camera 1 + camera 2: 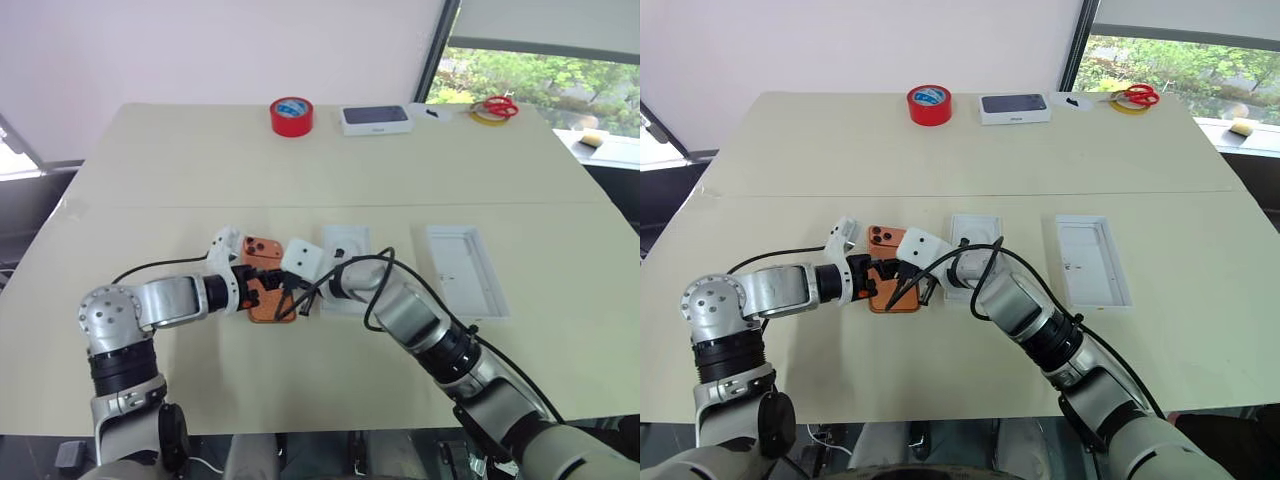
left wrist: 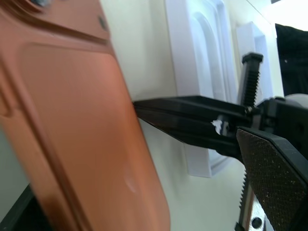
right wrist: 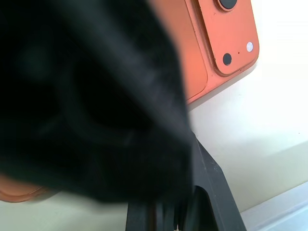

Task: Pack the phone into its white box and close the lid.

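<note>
You see the phone (image 1: 892,283) lying back up on the surface (image 1: 940,170), with its dark lenses at the far end, and both claws meet over it. The left claw (image 1: 880,276) comes in from the robot's left side and its fingers stand wide open; they do not close on anything. In the left wrist view the orange back of the phone lies just beside one of its fingers (image 2: 281,185), but you cannot tell if this finger touches the phone. The right claw (image 1: 908,284) comes from the robot's right side, and its fingers are fully closed together with nothing between them; the closed tips lie at the right long edge of the phone, low against the surface. In the right wrist view the phone's corner with the lenses is just beyond the tips. Just behind the right claw, under the right wrist, you have the white box (image 1: 975,255), partly covered by the arm and the cable. Further to the right of it, well apart from both claws, lies the lid (image 1: 1092,260) with its hollow side up. At the far edge of the surface, far beyond both claws, there are a red tape roll (image 1: 929,104), a white box with dark top (image 1: 1014,107), and red scissors (image 1: 1137,97) on a yellow ring.
</note>
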`<move>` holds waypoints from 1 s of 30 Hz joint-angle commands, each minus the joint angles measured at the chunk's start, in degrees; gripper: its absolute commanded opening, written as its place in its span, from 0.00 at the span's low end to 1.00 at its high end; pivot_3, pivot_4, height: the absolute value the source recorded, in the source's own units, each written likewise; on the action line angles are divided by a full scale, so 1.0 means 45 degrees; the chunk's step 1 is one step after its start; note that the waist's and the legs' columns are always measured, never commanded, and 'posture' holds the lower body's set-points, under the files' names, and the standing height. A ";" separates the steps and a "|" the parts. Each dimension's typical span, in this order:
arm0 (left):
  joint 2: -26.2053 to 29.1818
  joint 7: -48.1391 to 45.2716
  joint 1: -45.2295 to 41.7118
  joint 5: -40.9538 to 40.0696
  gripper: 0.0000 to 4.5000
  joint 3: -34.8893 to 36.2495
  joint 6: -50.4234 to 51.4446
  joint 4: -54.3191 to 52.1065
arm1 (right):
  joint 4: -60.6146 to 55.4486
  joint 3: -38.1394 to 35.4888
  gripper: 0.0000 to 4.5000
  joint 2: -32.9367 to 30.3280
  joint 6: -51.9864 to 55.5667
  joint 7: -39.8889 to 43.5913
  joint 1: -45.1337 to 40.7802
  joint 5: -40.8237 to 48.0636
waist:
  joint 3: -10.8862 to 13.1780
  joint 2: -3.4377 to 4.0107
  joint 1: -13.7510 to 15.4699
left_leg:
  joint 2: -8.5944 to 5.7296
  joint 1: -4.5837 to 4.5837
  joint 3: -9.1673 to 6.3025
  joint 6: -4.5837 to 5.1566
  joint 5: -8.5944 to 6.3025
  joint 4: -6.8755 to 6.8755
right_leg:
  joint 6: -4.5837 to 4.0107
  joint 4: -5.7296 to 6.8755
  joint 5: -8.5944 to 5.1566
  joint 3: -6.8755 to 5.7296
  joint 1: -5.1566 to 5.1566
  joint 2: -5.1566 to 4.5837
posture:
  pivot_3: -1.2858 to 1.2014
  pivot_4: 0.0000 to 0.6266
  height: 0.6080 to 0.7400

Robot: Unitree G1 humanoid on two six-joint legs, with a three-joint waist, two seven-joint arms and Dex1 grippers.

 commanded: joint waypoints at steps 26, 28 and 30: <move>0.3188 0.1644 0.1747 -0.5356 0.08 -0.1888 -0.3919 0.0817 | -0.0470 0.0201 0.00 -0.0081 0.0012 0.0206 0.0161 0.0071 | 0.0006 0.0003 -0.0025 | 0.0003 -0.0009 0.0000 0.0005 -0.0006 -0.0041 | -0.0006 -0.0028 0.0001 0.0007 -0.0029 0.0000 | 0.52 0.24 0.93; 0.3295 0.1979 0.1895 -0.6007 0.08 -0.2193 -0.4456 0.0916 | -0.0660 0.0082 0.00 -0.0133 0.0025 0.0208 0.0074 0.0066 | 0.0007 0.0004 -0.0021 | 0.0003 -0.0009 0.0001 0.0006 -0.0007 -0.0040 | -0.0006 -0.0029 0.0001 0.0007 -0.0034 -0.0001 | 0.52 0.24 0.93; 0.3428 0.2164 0.1995 -0.6468 0.00 -0.2496 -0.4884 0.0854 | -0.0992 -0.0293 0.00 -0.0203 0.0225 0.0171 0.0019 0.0172 | 0.0009 0.0003 -0.0002 | 0.0003 -0.0010 0.0000 0.0011 -0.0010 -0.0040 | -0.0006 -0.0030 0.0001 0.0006 -0.0047 -0.0001 | 0.52 0.24 0.93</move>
